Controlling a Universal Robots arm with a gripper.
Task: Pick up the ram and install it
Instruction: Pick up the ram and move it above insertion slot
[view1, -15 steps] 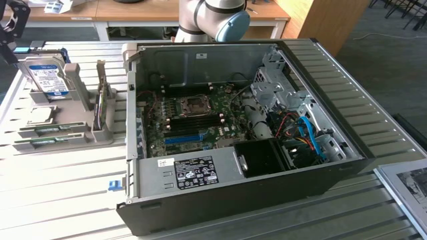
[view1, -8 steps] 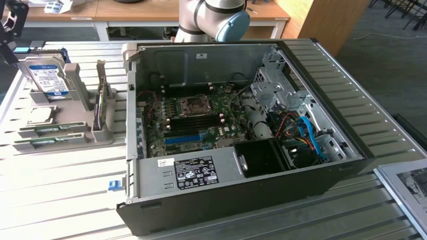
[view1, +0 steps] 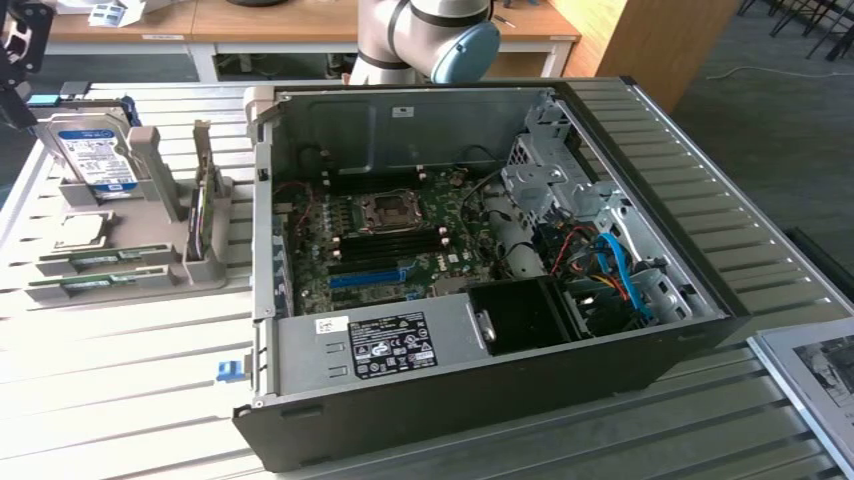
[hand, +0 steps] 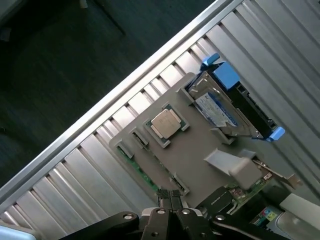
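The ram (hand: 140, 171), a thin green stick with dark chips, is lying slotted in the grey holder (hand: 195, 150) on the slatted desk (hand: 90, 165). The gripper (hand: 170, 196) is hovering near it, its fingers (hand: 163, 198) pressing together, empty.

Silver-grey tubular arm (view1: 384, 40) with pale blue joint cap (view1: 467, 50); black gripper (hand: 169, 195), ribbed pads (hand: 163, 196), bright screw heads (hand: 161, 212).

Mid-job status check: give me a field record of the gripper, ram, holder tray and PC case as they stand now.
gripper: shut, holding nothing, hovering over the holder tray's edge
ram: green stick lying in its tray slot, not gripped
holder tray: also carries a CPU and a hard drive
PC case: side open, motherboard exposed, on the exterior view's right of the tray
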